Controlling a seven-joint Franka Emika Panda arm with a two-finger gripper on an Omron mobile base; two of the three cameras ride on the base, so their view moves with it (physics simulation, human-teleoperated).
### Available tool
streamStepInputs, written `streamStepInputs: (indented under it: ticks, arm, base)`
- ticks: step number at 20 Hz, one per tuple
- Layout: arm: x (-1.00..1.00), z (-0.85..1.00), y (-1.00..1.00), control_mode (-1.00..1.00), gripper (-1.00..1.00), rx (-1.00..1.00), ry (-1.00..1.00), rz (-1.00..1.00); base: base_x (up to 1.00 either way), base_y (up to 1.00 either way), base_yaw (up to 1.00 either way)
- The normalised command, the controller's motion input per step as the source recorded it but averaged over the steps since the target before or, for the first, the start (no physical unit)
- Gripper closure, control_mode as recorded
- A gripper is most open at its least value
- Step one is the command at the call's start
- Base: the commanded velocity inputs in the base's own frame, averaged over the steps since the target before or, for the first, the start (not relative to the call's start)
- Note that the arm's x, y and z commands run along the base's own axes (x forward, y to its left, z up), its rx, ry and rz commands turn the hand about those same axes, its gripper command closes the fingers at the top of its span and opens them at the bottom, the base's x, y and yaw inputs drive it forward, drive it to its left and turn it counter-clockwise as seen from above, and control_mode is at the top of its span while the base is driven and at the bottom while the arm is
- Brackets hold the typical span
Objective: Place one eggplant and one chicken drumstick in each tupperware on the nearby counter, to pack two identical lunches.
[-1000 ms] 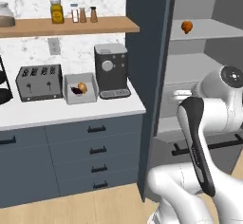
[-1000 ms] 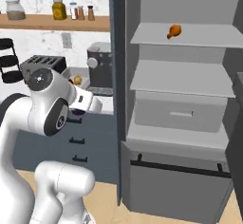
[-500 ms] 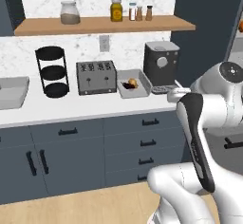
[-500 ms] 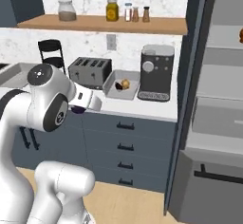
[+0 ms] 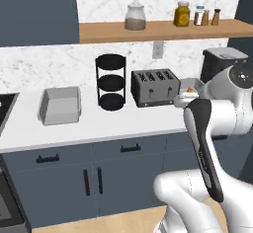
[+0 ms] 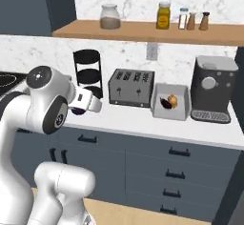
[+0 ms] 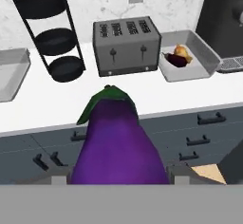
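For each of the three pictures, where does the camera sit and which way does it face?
Left base view: behind the arm's left, facing the white counter; white arm at right.
Right base view: behind its right, facing the grey four-slot toaster; arm at left.
Hand view: on the hand, looking along the gripper, which holds a violet eggplant.
All share the toaster and the black three-tier stand.

A grey tupperware [image 5: 60,105] is sitting on the white counter [image 5: 99,126] at nine o'clock of the black tiered rack [image 5: 111,81], with a toaster [image 5: 155,87] at three o'clock.
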Motion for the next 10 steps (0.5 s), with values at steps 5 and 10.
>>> streamStepInputs:
  ticks: [5, 10]
  arm:
    - [0.0, 0.0, 0.0, 1.0, 1.0, 0.0, 0.0, 0.0]
    - [0.0, 0.0, 0.0, 1.0, 1.0, 0.0, 0.0, 0.0]
  base:
    - [0.87, 1.0, 0.0]
    - [0.61, 1.0, 0.0]
